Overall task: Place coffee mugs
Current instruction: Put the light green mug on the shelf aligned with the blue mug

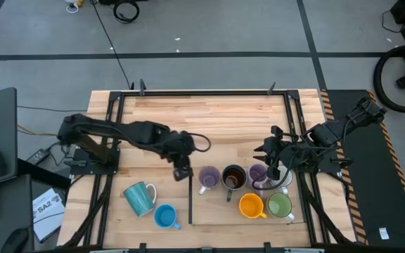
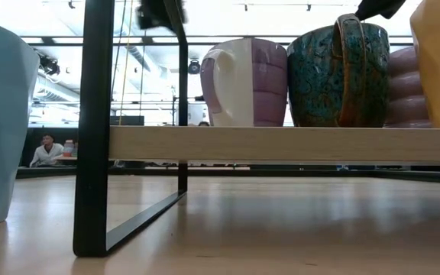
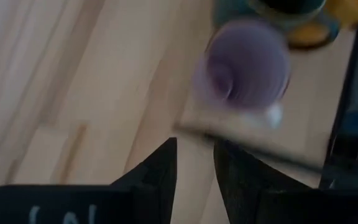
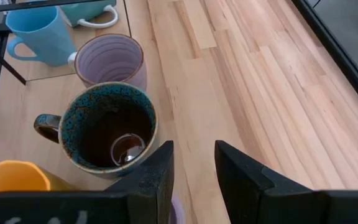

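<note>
Several coffee mugs stand on a low raised board (image 1: 209,211): a purple one (image 1: 208,177), a dark teal one with brown inside (image 1: 233,178), a second purple one (image 1: 258,173), an orange one (image 1: 250,205) and a green one (image 1: 280,205). A teal mug (image 1: 139,197) and a bright blue mug (image 1: 165,216) sit on the table left of the board. My left gripper (image 1: 181,173) hovers open just left of the first purple mug (image 3: 247,68). My right gripper (image 1: 271,171) hangs open above the second purple mug, looking at the dark teal mug (image 4: 107,127).
The board rests on a black metal frame (image 2: 94,130) whose legs stand on the wooden table. Black rails (image 1: 111,140) run along the table's left and right sides. Bare wood (image 1: 209,119) lies on the far half of the table.
</note>
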